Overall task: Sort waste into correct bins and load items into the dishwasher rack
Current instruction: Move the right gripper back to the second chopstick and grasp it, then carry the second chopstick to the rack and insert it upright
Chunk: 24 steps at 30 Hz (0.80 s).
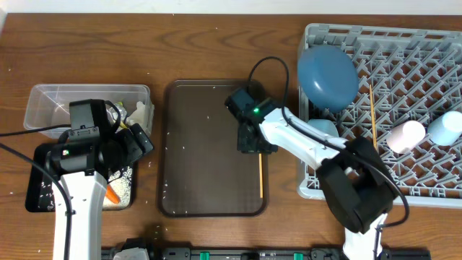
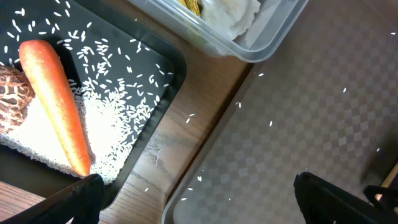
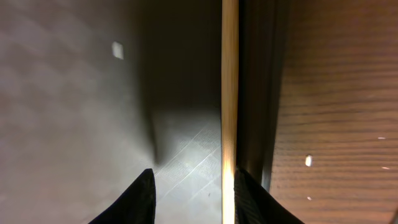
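Right gripper: jaws partly apart, straddling wooden chopstick, which sits close against one finger; not clamped.
Left gripper: jaws wide apart, empty.

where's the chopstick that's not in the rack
Overhead, the loose chopstick lies along the right edge of the brown serving tray, its upper end under the right pincer.

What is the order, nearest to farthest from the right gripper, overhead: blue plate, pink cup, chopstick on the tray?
1. Chopstick, just beside the right gripper, on the brown tray.
2. Blue plate, at the left edge of the rack.
3. Pink cup, farther right in the rack.
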{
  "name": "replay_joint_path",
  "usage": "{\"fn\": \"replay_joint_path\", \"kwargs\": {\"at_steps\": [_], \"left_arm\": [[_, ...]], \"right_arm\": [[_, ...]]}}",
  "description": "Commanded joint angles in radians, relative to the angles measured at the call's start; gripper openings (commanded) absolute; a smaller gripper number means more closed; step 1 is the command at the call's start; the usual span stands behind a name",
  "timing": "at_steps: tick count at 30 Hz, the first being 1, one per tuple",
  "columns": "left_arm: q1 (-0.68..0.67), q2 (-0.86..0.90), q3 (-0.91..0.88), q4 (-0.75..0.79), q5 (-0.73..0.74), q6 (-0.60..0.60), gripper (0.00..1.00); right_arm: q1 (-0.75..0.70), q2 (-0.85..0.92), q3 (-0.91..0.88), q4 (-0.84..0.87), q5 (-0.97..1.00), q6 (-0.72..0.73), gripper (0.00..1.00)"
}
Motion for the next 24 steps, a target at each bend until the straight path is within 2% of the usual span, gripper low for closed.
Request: {"fn": "replay_joint_path", "kwargs": {"at_steps": [1,4,6,8,15,20,24], "left_arm": [[0.003,0.002,0.013,-0.002,0.006,0.009,0.98],[0.003,0.002,0.013,-0.002,0.006,0.008,0.98],[0.003,0.002,0.013,-0.002,0.006,0.009,0.98],[0.003,0.002,0.013,-0.002,0.006,0.009,0.98],[0.003,0.002,0.013,-0.002,0.006,0.009,0.98],[0.003,0.002,0.013,-0.002,0.006,0.009,0.98],[0.003,0.002,0.013,-0.002,0.006,0.009,0.98]], "right_arm": [[-0.011,0.03,0.002,-0.009,-0.01,0.031,0.33],[-0.011,0.031,0.002,-0.018,-0.01,0.04,0.32],[-0.011,0.031,0.002,-0.011,-0.011,0.04,0.2],[-0.009,0.031,0.002,0.009,-0.014,0.017,0.01],[-0.013,-0.043,0.033,0.07,-0.01,-0.267,0.01],[-0.055,-0.238,0.106,0.03,-0.017,-0.381,0.01],[-0.171,-0.397,0.135,0.025,0.0,-0.457,0.01]]}}
